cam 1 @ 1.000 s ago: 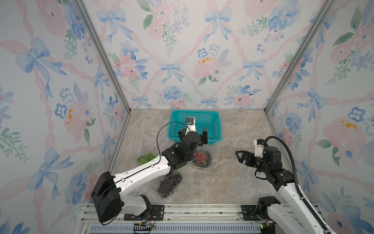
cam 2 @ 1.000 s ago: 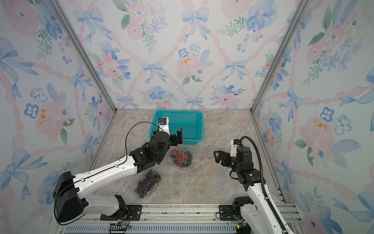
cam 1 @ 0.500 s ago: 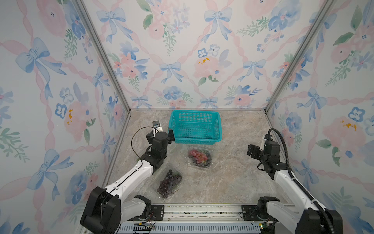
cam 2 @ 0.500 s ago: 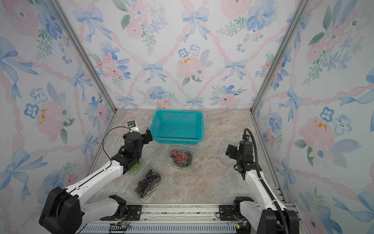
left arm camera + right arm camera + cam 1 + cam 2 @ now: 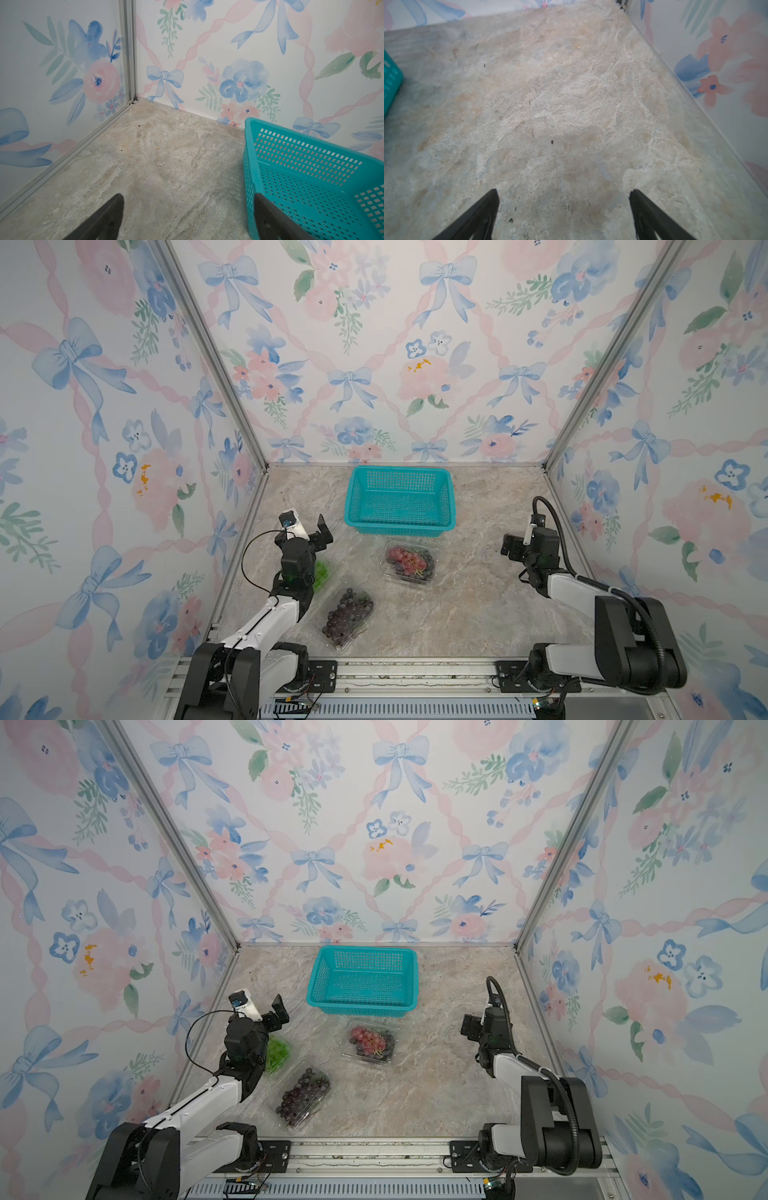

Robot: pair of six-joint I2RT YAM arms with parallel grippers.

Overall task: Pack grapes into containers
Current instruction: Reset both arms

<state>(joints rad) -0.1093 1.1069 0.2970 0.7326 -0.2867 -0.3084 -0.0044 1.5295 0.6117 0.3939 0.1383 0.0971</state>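
Three bunches of small round grapes, in both top views, all in the lower middle of the frame. Lowest of the three: dark purple grapes [image 5: 347,614], glossy and tightly packed, inside a clear rectangular plastic punnet [image 5: 347,644] lying at a slant. Up and to the right, well apart: red grapes [image 5: 408,561] mixed with a few blue-black ones, green stem showing, inside a second clear punnet [image 5: 409,580], just below the teal plastic mesh basket [image 5: 399,526] and not touching it. Further left, level with the red bunch: green grapes [image 5: 276,1052], half hidden behind the left arm, with only a faint trace of clear plastic around them. Lids latched or not: cannot tell.

Fruit and punnets seen only in the top views. Only in the left wrist view: a close look at the basket's corner at lower right, the corner of the flowered walls at upper left, and the left gripper [image 5: 188,197], black fingers spread wide, holding nothing, above the marble-patterned tabletop [image 5: 166,162]. Only in the right wrist view: the right gripper [image 5: 563,191], equally wide apart and empty, over the same tabletop, with a sliver of teal basket at the left edge.
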